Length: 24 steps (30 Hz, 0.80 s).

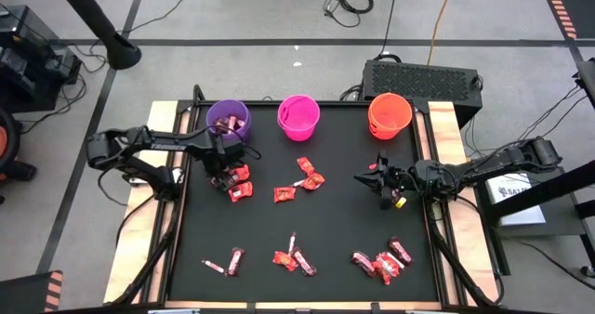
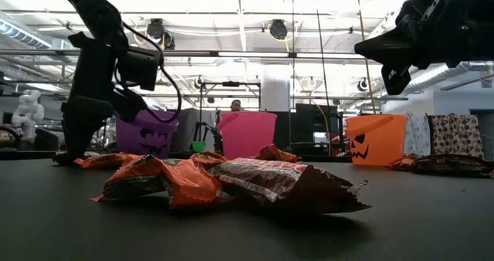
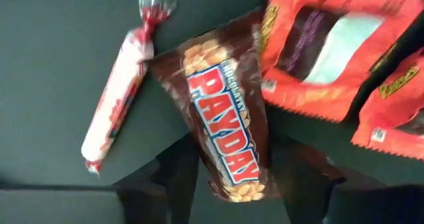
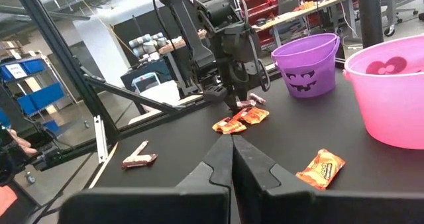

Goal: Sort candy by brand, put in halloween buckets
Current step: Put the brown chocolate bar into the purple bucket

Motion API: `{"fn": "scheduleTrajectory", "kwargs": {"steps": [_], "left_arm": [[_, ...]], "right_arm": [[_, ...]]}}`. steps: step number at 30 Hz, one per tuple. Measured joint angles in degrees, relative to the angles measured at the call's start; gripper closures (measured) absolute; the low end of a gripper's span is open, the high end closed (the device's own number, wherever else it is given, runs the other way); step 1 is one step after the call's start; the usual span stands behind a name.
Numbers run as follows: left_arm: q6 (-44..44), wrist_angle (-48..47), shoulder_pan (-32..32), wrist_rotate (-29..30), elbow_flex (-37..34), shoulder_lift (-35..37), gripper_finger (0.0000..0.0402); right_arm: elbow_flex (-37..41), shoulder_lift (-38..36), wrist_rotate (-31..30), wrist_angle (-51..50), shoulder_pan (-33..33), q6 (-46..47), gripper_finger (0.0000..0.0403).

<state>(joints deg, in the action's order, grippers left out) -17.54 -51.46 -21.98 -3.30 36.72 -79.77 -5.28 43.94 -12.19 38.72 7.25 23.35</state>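
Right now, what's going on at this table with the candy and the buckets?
A two-armed robot is sorting wrapped candy into three buckets at the table's far edge: purple, pink and orange. The left pincer is down over a small pile in front of the purple bucket, its fingers either side of a brown PayDay bar, not yet clamped. The right pincer hangs shut and empty above the mat in front of the orange bucket. Most candy lies loose on the mat.
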Motion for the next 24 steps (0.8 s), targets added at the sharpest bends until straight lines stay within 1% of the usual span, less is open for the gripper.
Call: {"fn": "scheduleTrajectory", "kwargs": {"steps": [5,8,10,13,18,20,24], "left_arm": [[0.1,-0.1,0.0,-0.1,0.0,0.0,0.0270],[1.4,-0.2,0.0,-0.1,0.0,0.0,0.0285],[1.8,-0.7,0.0,-0.1,0.1,0.0,0.0288],[1.8,-3.8,0.0,-0.3,1.2,0.0,0.0288],[1.8,-8.4,0.0,-1.7,5.6,0.3,0.0288],[2.0,-9.0,0.0,-1.9,7.6,0.8,0.0288],[3.4,-9.1,0.1,-4.0,11.9,2.9,0.0288]], "right_arm": [[0.0,0.0,0.0,0.0,0.0,0.0,0.0403],[0.0,0.0,0.0,0.0,0.0,0.0,0.0403],[0.0,0.0,0.0,0.0,0.0,0.0,0.0403],[0.0,0.0,0.0,0.0,0.0,0.0,0.0403],[0.0,0.0,0.0,0.0,0.0,0.0,0.0403],[0.0,0.0,0.0,0.0,0.0,0.0,0.0403],[0.0,0.0,0.0,0.0,0.0,0.0,0.0403]]}}
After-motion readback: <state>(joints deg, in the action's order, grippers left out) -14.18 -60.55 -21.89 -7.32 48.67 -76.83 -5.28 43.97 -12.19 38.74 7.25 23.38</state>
